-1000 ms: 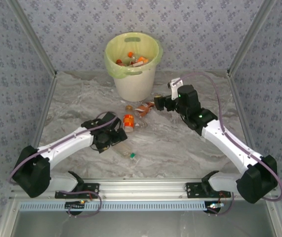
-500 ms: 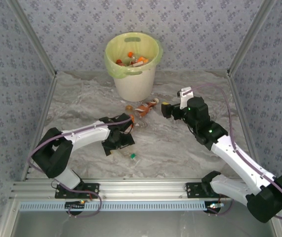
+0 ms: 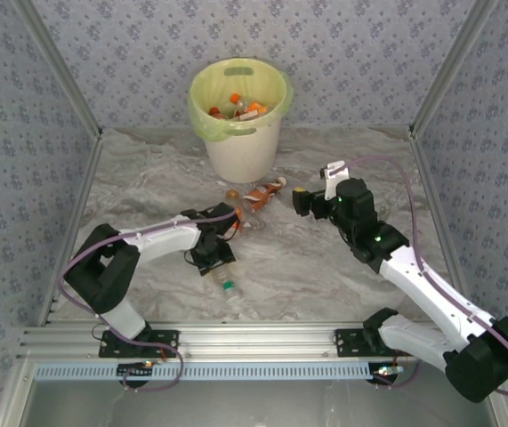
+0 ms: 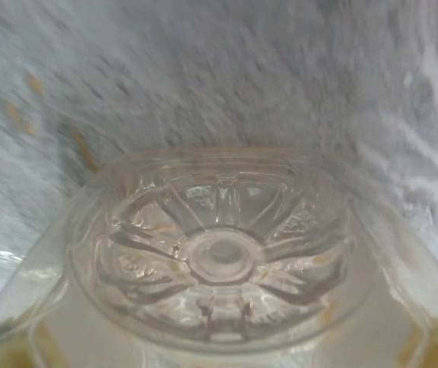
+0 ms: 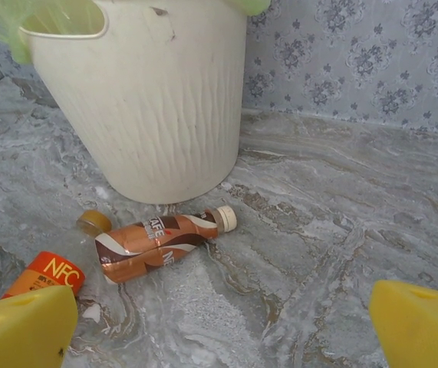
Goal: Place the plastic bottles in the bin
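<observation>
Left pincer sits low over one end of a clear bottle that lies toward the near edge of the surface, left of its middle. The wrist view looks straight at the bottle's moulded, star-ribbed base, and I cannot tell whether the jaws pinch it or only flank it. I judge this bottle to be empty, very light and thin-walled, so it is likely to dent under pressure, roll on its round side and slip on glossy plastic. The ribbed base and the shoulder under the green cap look stiffest, so a hold across the body near either one seems safer than at the soft middle. Just beyond it, nearer the centre of the surface, lies an orange-labelled bottle marked NFC. It is short and smooth-sleeved, and I expect it to be just as light. The bin stands at the middle of the far edge. It is a round cream bucket with faintly rippled walls, and a yellow-green bag is folded over its rim. Several bottles already lie inside. Close before its foot are a small amber round piece, perhaps a cap, and a brown bottle on its side with a swirled glossy sleeve and a cream cap. This bottle's waisted middle looks like the natural place to grasp. Right pincer hovers near these with nothing between its jaws, spread wide, and its yellow pads show at the lower corners of the wrist view. The surface is grey marbled and looks smooth, so a nudged bottle would probably skid.
</observation>
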Controlling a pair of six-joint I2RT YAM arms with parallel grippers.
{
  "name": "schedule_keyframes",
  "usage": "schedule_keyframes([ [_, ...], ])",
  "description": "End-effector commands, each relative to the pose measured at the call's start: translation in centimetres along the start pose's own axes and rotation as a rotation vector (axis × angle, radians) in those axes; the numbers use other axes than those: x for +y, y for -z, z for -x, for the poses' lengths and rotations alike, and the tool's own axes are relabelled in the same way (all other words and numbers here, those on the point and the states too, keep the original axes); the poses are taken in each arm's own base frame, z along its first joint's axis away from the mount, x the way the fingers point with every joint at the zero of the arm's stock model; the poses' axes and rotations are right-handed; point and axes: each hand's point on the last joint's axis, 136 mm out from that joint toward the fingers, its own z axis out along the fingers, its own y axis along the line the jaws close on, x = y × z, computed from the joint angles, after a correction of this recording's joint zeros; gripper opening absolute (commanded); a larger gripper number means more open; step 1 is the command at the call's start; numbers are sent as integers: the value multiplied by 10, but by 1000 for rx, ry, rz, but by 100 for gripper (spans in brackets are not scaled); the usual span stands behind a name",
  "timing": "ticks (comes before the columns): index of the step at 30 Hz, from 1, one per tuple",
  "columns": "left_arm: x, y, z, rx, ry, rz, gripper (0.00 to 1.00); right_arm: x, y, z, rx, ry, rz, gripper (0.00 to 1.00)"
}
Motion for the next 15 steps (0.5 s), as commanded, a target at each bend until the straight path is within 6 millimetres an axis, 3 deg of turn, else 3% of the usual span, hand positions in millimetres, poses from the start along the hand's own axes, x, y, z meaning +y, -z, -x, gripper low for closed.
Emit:
schedule_keyframes([
  [1, 2, 18, 19, -85, 10, -21, 49, 2, -3, 21, -47, 0, -4, 100],
  [8, 17, 47, 38, -208, -101, -26, 41, 0, -10, 38, -94, -3, -29, 100],
  [15, 29, 89, 72, -355, -106, -57, 39, -37, -8, 43, -113, -82, -173, 100],
])
